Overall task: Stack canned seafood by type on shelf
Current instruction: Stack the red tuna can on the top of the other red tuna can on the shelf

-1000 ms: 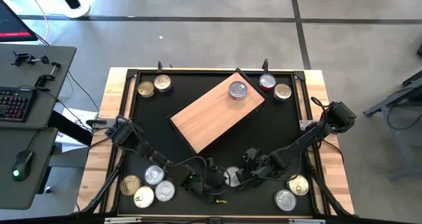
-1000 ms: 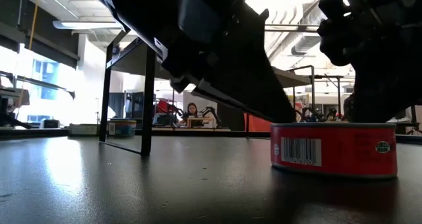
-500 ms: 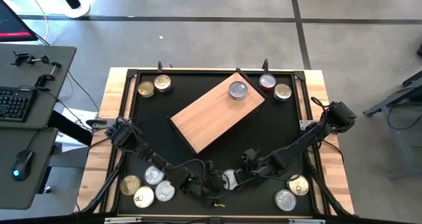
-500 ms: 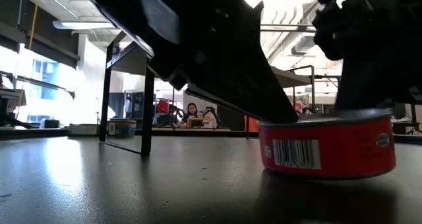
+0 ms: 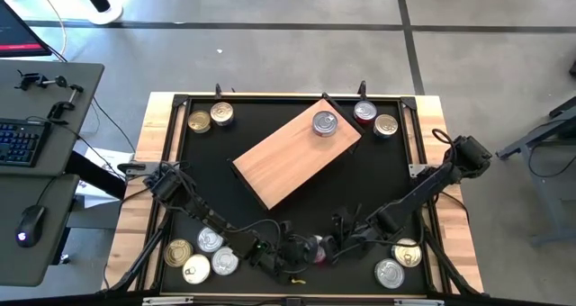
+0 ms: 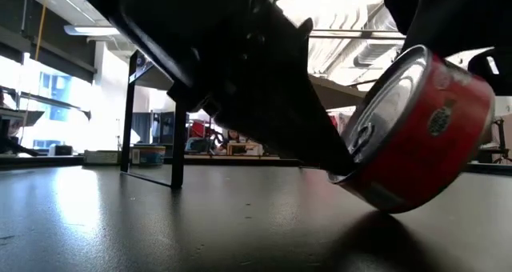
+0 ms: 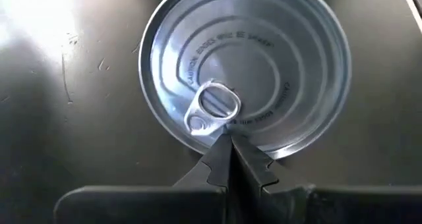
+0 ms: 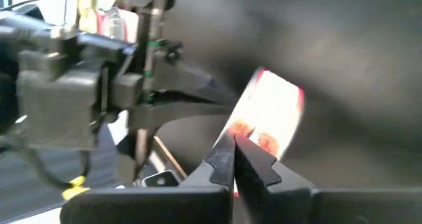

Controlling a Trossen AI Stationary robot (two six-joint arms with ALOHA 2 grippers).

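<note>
Your red-labelled tin (image 6: 416, 128), silver lid embossed "CAUTION", is tipping on edge near the front edge, both arms' jaws sitting shut, gripping nothing.

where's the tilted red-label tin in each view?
High: red-labelled round metal tin near the front edge, between both grippers.
Low: right side, tipped on its edge.
Left wrist: silver pull-tab top fills the frame.
Right wrist: red side beyond the shut jaws.
Shared landmark: black tabletop.
</note>
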